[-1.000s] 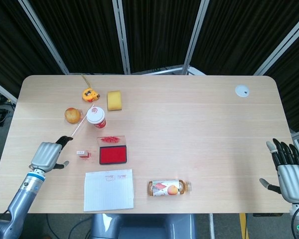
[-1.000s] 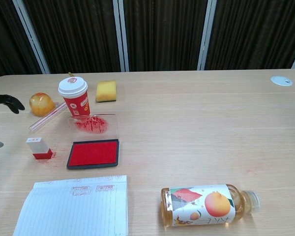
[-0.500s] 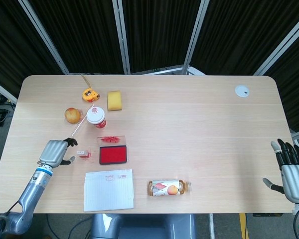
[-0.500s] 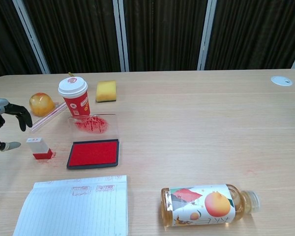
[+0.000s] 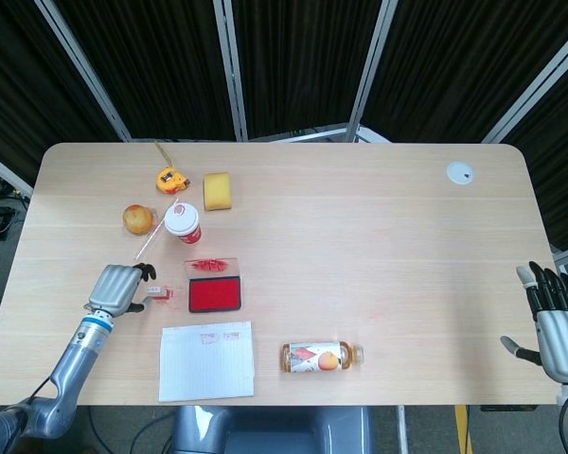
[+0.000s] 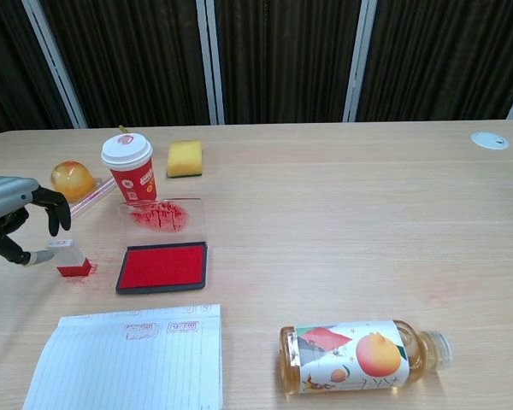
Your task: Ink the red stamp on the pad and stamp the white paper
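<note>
The red stamp (image 5: 159,294) (image 6: 70,258), a small clear block with a red base, stands upright on the table left of the open red ink pad (image 5: 214,295) (image 6: 163,266). The white paper (image 5: 206,359) (image 6: 124,359), which bears several faint red prints along its top edge, lies at the near edge. My left hand (image 5: 123,287) (image 6: 17,218) hovers right beside the stamp. Its fingers (image 6: 58,212) arch over the stamp's top and its thumb tip is at the stamp's left side, with no grip closed. My right hand (image 5: 554,317) hangs open over the table's right edge.
Behind the pad lies its clear lid (image 5: 208,266) (image 6: 161,213), smeared red. Further back are a paper cup (image 5: 183,222) (image 6: 128,166), a straw (image 6: 85,203), an orange ball (image 5: 138,219) (image 6: 73,180), a yellow sponge (image 5: 217,190) (image 6: 185,158) and a tape measure (image 5: 171,179). A juice bottle (image 5: 322,357) (image 6: 359,354) lies right of the paper.
My left hand has moved right across the table to the stamp, and its fingers now curve over it. The right hand has shifted slightly. The objects have not moved.
</note>
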